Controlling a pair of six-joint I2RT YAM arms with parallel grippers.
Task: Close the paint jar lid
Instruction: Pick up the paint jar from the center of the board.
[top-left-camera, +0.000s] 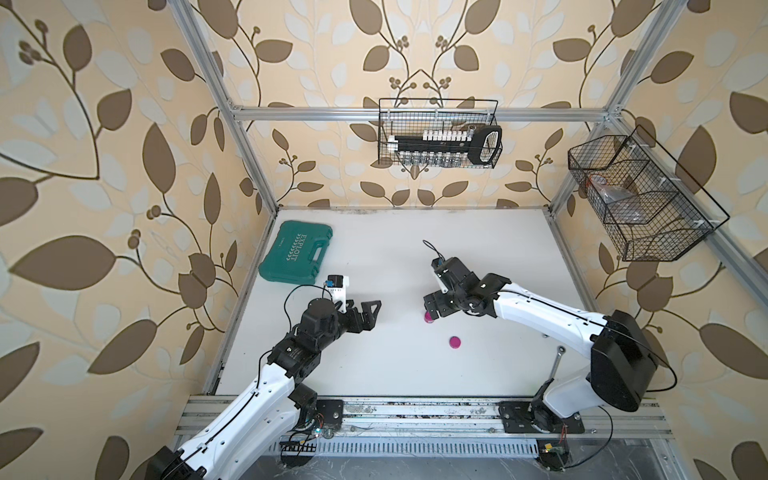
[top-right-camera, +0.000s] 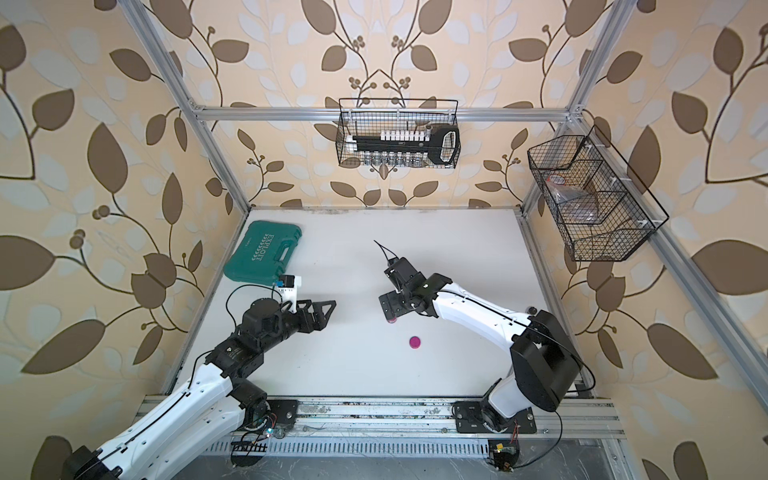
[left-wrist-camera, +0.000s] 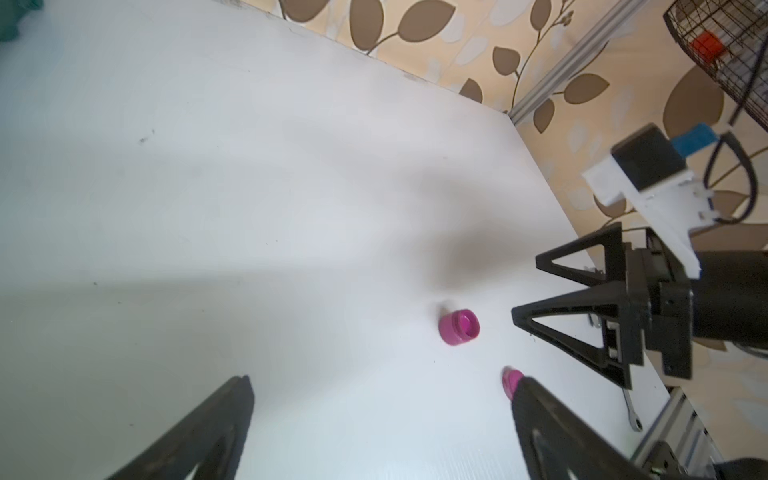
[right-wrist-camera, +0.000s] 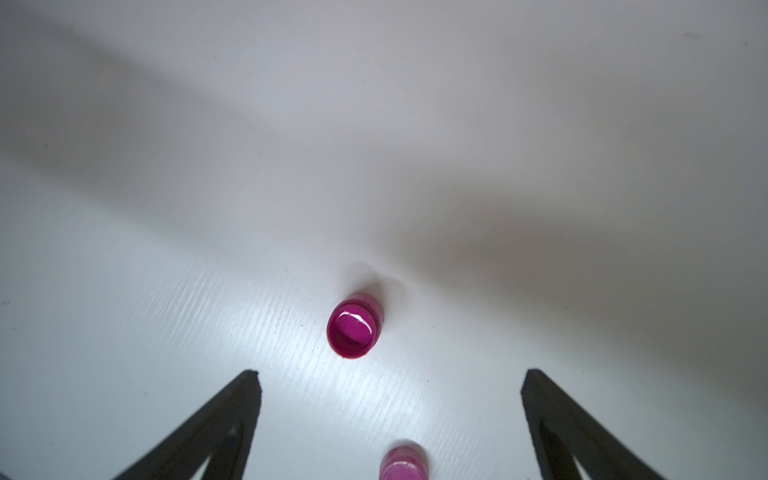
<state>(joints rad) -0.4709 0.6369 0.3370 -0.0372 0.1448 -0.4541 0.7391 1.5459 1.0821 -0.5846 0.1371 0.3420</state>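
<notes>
Paint jar (right-wrist-camera: 353, 328) stands open and upright on the tabletop (right-wrist-camera: 166, 249), just ahead of and between the spread, empty right fingers (right-wrist-camera: 241, 395), lid (top-left-camera: 455, 342) lying loose nearby; left fingers (left-wrist-camera: 232, 407), also released, hover farther off.

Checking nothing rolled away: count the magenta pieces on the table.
2. The open paint jar stands near the right gripper; the lid lies apart from it, nearer the robot. None seems hidden.
</notes>
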